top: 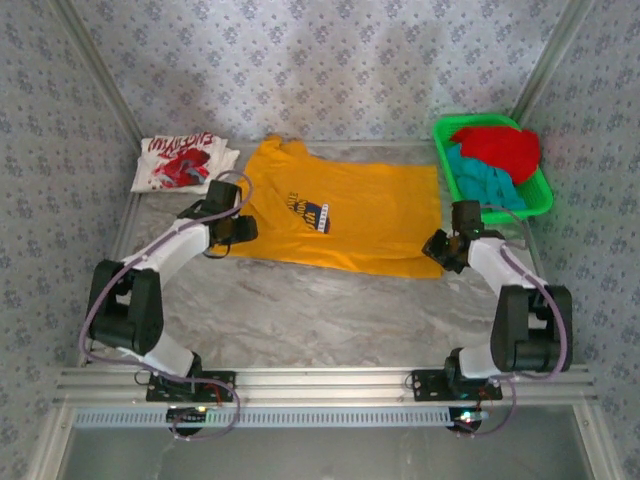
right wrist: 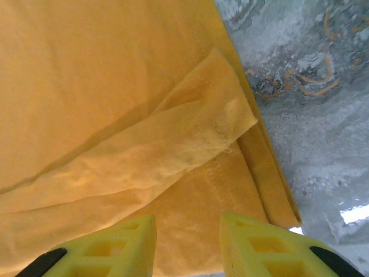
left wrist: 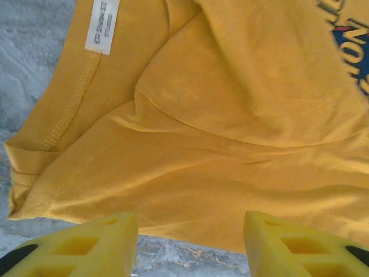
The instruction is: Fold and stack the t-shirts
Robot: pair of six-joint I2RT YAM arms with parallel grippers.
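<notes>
Surface: grey marbled table (top: 300,310), patterned walls around it.
Left gripper (left wrist: 190,228): jaws apart, nothing between them, at the near left hem of the yellow-orange t-shirt (top: 350,215).
Right gripper (right wrist: 187,231): jaws apart, empty, above that shirt's near right corner.
Yellow-orange t-shirt: spread flat mid-table, blue print up.
White t-shirt (top: 180,163): folded, far left.
Green basket (top: 540,195): far right, holding red t-shirt (top: 500,145) and teal t-shirt (top: 485,180).

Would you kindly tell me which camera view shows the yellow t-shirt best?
Top external: the yellow t-shirt lies spread out, nearly whole. Left wrist shows its label and print edge; right wrist, a folded-over part of the bottom hem.
</notes>
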